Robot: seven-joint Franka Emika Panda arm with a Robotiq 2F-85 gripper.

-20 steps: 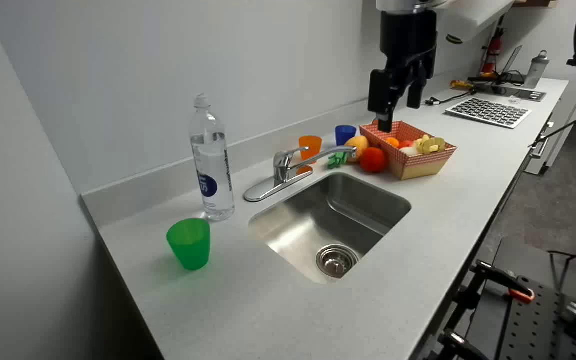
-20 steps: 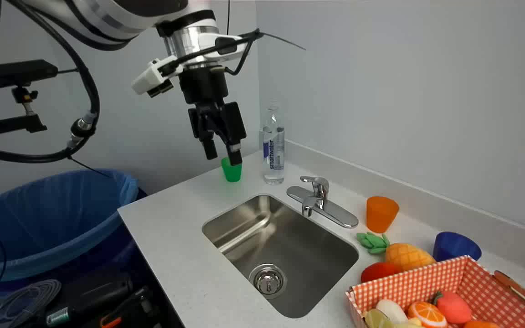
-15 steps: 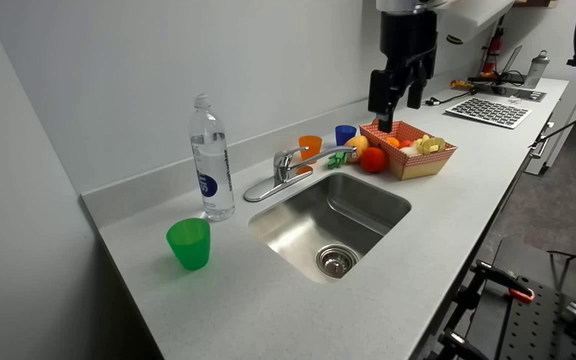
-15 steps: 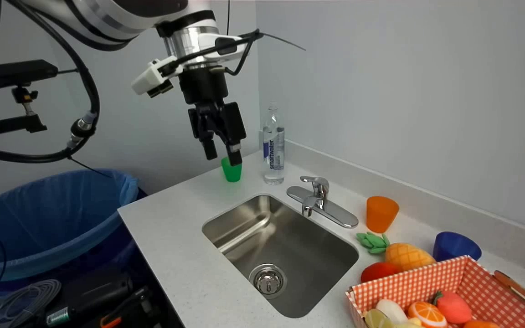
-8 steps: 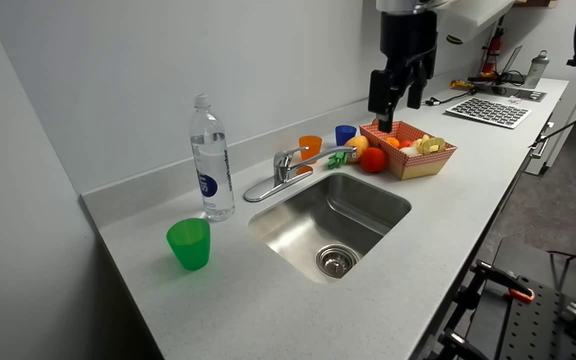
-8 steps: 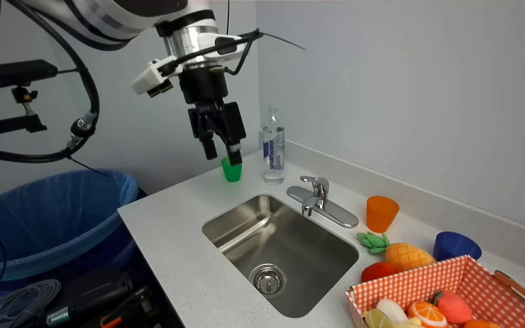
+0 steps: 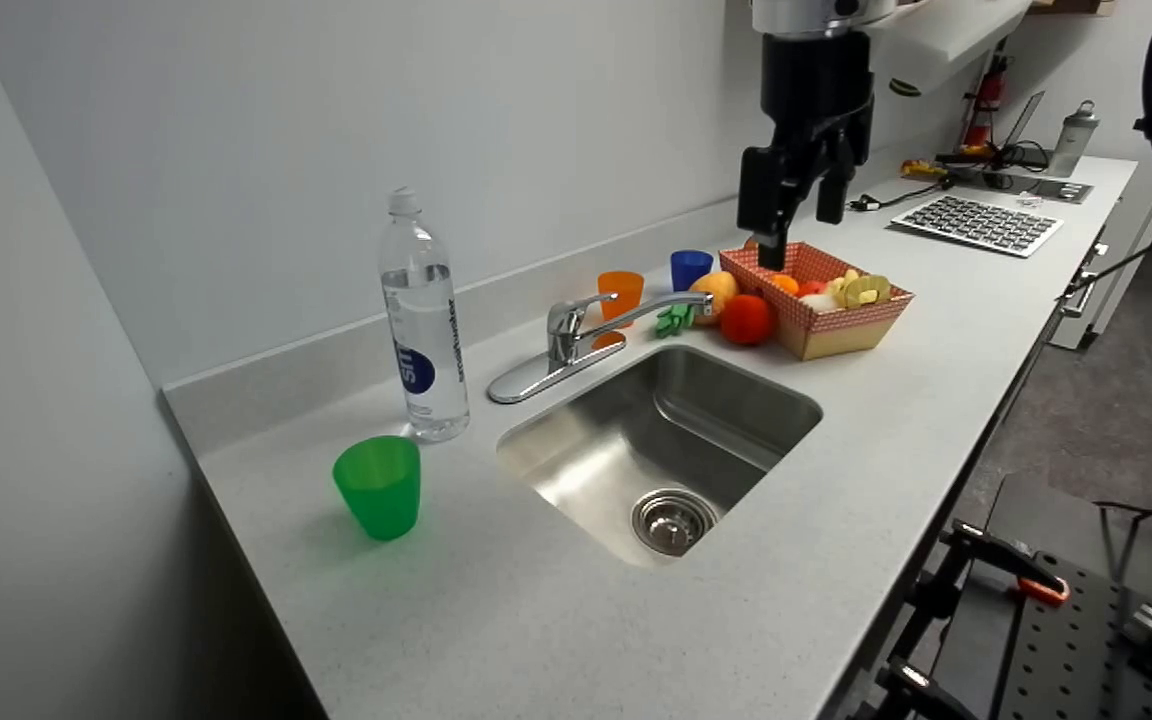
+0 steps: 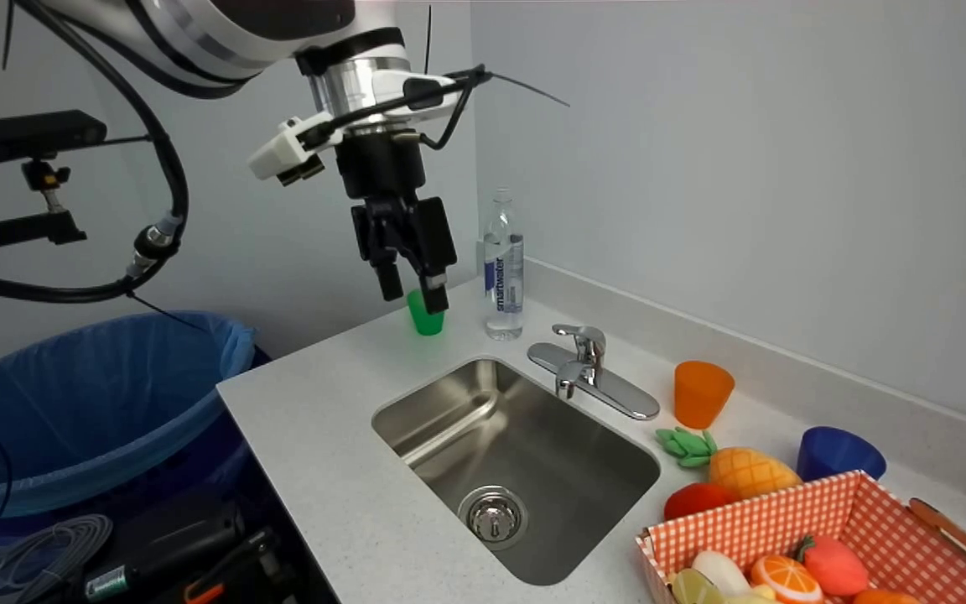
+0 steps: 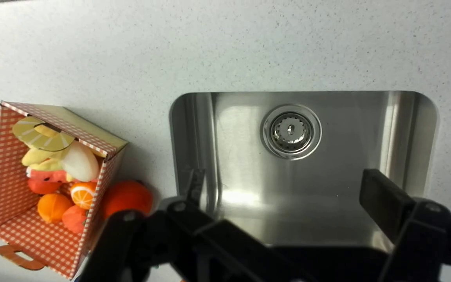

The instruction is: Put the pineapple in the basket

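Note:
The pineapple lies on its side on the counter, with a yellow-orange body (image 8: pixel 753 472) and a green leafy top. It also shows in an exterior view (image 7: pixel 714 292), partly behind the faucet spout. It touches or nearly touches the basket. The basket (image 8: pixel 776 516) has red-and-white checked walls and holds several toy fruits; it also shows in an exterior view (image 7: pixel 841 342) and in the wrist view (image 9: pixel 5 164). My gripper (image 8: pixel 414 300) is open and empty, pointing down high above the sink. In the wrist view its fingers (image 9: pixel 284 184) are wide apart; the pineapple is hidden there.
The steel sink (image 9: pixel 315 196) lies below the gripper, with a faucet (image 8: pixel 588 356) behind it. A round red toy fruit (image 8: pixel 697 501) sits between sink and basket. An orange cup (image 8: pixel 701 394) and blue cup (image 8: pixel 839 453) stand near the pineapple. A bottle (image 7: pixel 426 330) and green cup (image 7: pixel 381 487) stand farther off.
My arm and gripper have moved slightly down, after staying still in the earlier frames. The gripper stays open. The pineapple, basket and other objects have not moved.

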